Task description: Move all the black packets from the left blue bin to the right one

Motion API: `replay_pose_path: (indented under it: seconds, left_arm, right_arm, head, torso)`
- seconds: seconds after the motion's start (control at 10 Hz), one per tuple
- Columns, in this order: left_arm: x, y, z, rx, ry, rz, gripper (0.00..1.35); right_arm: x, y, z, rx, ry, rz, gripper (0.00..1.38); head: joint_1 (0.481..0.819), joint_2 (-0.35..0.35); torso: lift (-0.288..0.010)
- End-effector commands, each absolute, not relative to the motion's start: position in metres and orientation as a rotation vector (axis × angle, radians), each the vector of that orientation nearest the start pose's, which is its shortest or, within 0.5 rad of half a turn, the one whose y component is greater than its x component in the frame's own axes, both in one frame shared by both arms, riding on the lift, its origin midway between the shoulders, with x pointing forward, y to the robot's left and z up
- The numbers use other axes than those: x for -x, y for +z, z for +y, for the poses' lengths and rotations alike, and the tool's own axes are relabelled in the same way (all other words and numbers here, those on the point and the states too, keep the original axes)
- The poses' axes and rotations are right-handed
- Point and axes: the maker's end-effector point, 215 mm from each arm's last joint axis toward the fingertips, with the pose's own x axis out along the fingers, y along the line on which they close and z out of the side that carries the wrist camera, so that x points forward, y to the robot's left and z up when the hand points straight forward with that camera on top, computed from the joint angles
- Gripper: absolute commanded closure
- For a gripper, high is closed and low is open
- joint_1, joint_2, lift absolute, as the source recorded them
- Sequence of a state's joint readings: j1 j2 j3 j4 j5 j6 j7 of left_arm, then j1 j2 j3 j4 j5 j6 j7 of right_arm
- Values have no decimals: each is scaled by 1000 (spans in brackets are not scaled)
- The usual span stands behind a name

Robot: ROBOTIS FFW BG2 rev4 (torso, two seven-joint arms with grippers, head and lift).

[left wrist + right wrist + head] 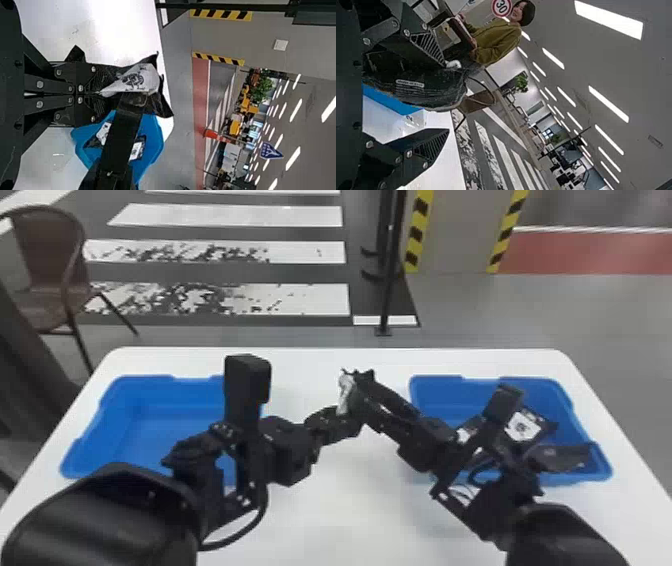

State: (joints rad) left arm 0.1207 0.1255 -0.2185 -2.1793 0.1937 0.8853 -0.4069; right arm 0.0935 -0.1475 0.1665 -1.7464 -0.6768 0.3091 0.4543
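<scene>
I find the black packet (136,79) gripped in my left pincer (103,94) over the counter (340,510), its free end projecting between the parted fingers of my right pincer (447,97), evidently the taker, nearer the right blue bin (434,392).

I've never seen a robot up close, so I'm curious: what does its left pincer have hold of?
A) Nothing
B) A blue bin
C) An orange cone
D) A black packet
D: the left pincer is closed on a black packet with a pale label.
</scene>
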Motion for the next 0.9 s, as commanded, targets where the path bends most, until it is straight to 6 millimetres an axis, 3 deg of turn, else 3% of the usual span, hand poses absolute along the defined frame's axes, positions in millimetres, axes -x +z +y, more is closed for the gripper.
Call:
replay_pose_path:
  seconds: [0.0,0.2,0.4,0.5,0.6,0.7,0.8]
  left_arm:
    - [-458,-338,15,106,-746,433,1205]
    - [-459,-335,15,110,-746,425,1205]
    - [-459,-334,18,121,-742,415,1200]
    - [-458,-335,21,134,-735,411,1006]
    - [-459,-338,27,138,-722,418,558]
    - [-458,-341,32,149,-712,422,205]
    - [-456,-340,32,168,-714,416,87]
  right_arm:
    - [-509,-340,-52,-567,714,187,1133]
    - [-509,-342,-53,-565,711,188,1273]
    - [-511,-345,-61,-574,692,184,1285]
    - [-513,-343,-68,-573,681,176,1285]
    - [-518,-342,-82,-569,658,166,1285]
    - [-523,-340,-96,-560,634,154,1285]
    - [-531,-340,-121,-539,585,136,1285]
  head:
    - [695,-29]
    - [695,-43]
    - [695,-43]
    - [695,-45]
    - [695,-48]
    - [695,-53]
    - [695,-61]
  torso:
    - [-140]
    - [-140]
    - [-140]
    - [-140]
    - [-140]
    - [-140]
    - [-140]
